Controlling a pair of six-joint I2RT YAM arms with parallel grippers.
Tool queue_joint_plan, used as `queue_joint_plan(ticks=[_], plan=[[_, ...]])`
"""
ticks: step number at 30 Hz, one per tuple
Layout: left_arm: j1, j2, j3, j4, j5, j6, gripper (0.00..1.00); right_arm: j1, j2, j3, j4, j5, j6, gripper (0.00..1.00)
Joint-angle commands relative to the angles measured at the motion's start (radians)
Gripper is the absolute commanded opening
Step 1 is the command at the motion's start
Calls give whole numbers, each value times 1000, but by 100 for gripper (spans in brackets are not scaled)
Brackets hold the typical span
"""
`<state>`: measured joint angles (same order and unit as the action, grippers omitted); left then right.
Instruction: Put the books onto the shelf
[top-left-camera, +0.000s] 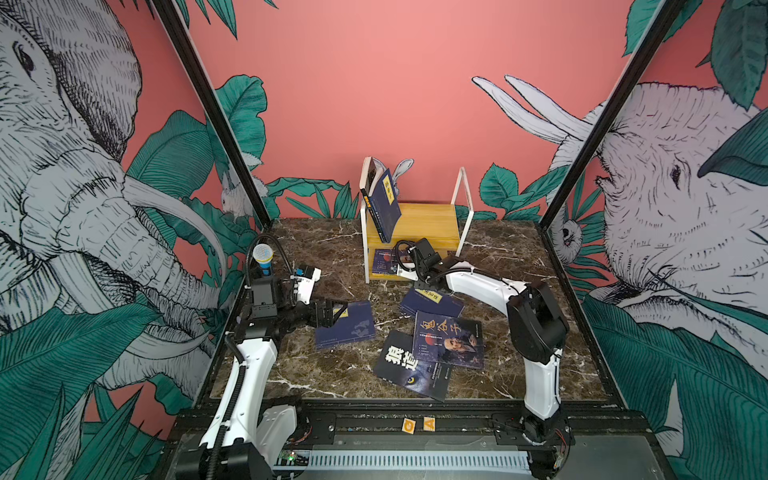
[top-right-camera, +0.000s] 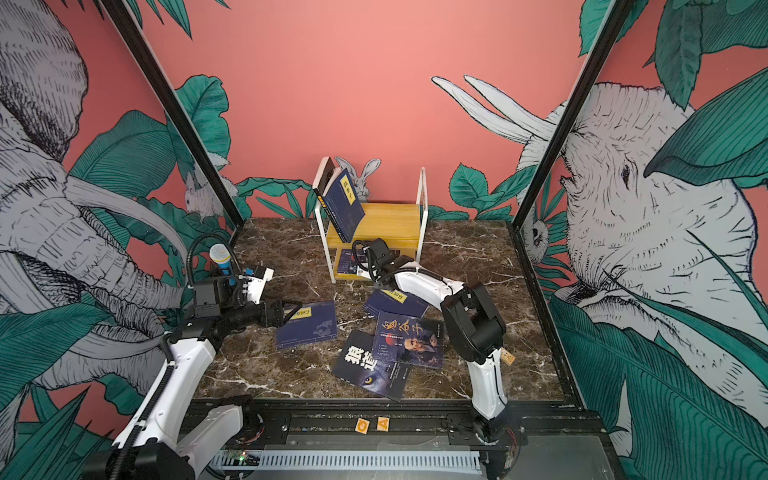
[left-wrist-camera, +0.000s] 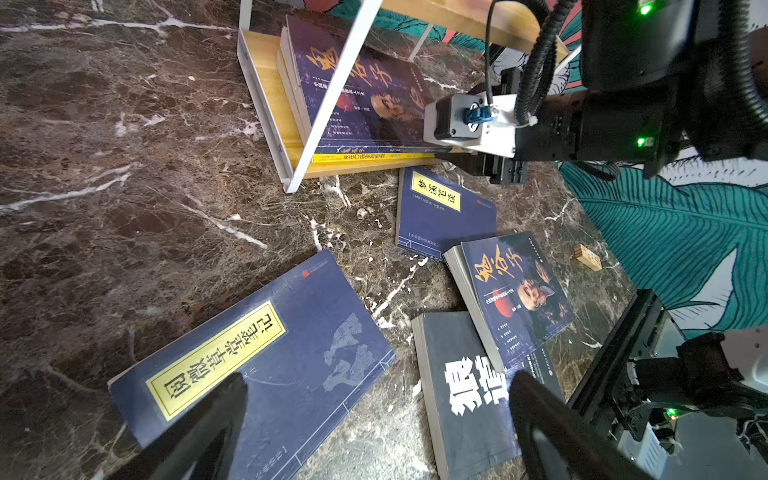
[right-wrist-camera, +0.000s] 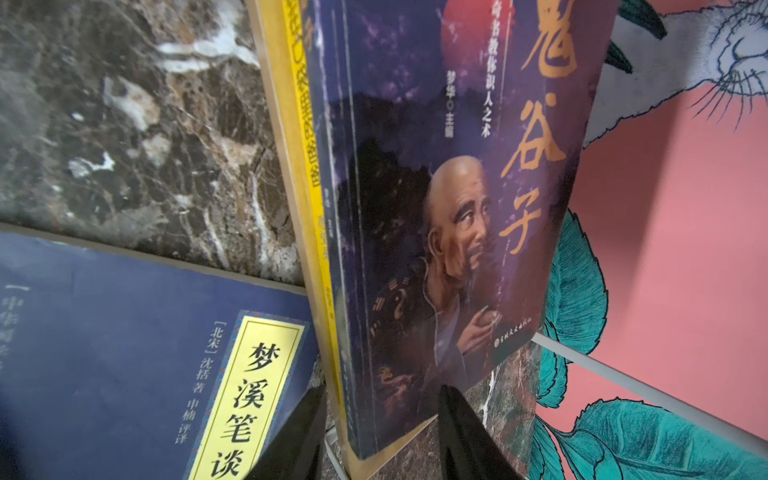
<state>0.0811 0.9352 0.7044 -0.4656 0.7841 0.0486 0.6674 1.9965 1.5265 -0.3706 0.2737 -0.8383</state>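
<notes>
The shelf (top-left-camera: 428, 216) stands at the back of the table. A navy book (top-left-camera: 384, 203) leans on its upper board. A purple book (right-wrist-camera: 436, 208) lies on its lower board. My right gripper (right-wrist-camera: 378, 415) is closing at that board's front, with one finger on either side of the purple book's corner. On the table lie a navy book (left-wrist-camera: 266, 365), another navy book (left-wrist-camera: 446, 212), a purple book (left-wrist-camera: 519, 291) and, partly under it, a black book (left-wrist-camera: 461, 395). My left gripper (left-wrist-camera: 374, 415) hovers open over the near navy book's edge, holding nothing.
A yellow book (left-wrist-camera: 357, 158) lies under the purple one on the lower board. A dark book (top-left-camera: 370, 174) leans behind the navy one above. Two small wooden blocks (top-left-camera: 408, 426) sit on the front rail. Black frame posts (top-left-camera: 582, 166) rise at the table's back corners.
</notes>
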Motion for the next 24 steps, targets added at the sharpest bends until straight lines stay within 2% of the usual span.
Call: queue_joint_plan(ticks=[1,24], plan=[[3,-17,7,-7,12,6,99,-11,2,3,15,-1,-5,45],[6,-1,10,-4,12,6,99,-39,50,42,8,-5,-2,39]])
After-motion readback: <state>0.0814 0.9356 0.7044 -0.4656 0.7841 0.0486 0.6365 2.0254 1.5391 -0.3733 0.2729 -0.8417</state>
